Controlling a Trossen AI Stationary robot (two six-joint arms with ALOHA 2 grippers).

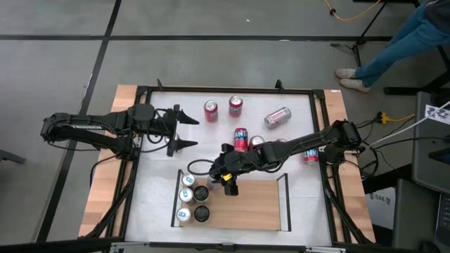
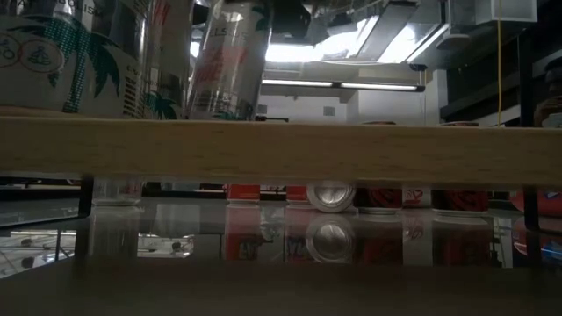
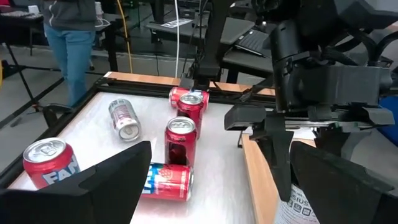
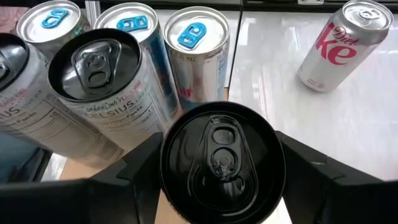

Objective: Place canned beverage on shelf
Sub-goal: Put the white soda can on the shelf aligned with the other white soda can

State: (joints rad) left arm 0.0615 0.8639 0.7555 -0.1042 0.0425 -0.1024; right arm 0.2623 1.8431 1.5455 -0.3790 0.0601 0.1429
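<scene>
The shelf [image 1: 246, 205] is a light-wood panel with black rails, at the table's near middle. Several cans stand on its left end [image 1: 191, 200]. My right gripper [image 1: 230, 183] is over the shelf just right of them, shut on a black-topped can [image 4: 222, 163]. In the low view a tilted can [image 2: 226, 61] shows above the shelf's front edge [image 2: 281, 149], beside the standing cans. My left gripper [image 1: 184, 132] is open and empty above the table's left middle, level with it, pointing right. My right gripper pinches the black-topped can by its upper sides [image 4: 166, 180] between its two fingers [image 4: 124, 183], which come from the right and slant down. The can's top faces the wrist camera. Whether its base rests on the shelf, I cannot tell.
Loose cans are on the white tabletop [image 1: 162, 169] behind the shelf: red ones standing [image 1: 211, 110] [image 1: 235, 106] [image 1: 240, 138], a silver one lying [image 1: 278, 117], another lying at the right [image 1: 311, 156]. A Diet Coke can [image 4: 339, 46] is near the shelf. The shelf's right part is bare wood. A person's legs [image 1: 401, 42] show beyond the table.
</scene>
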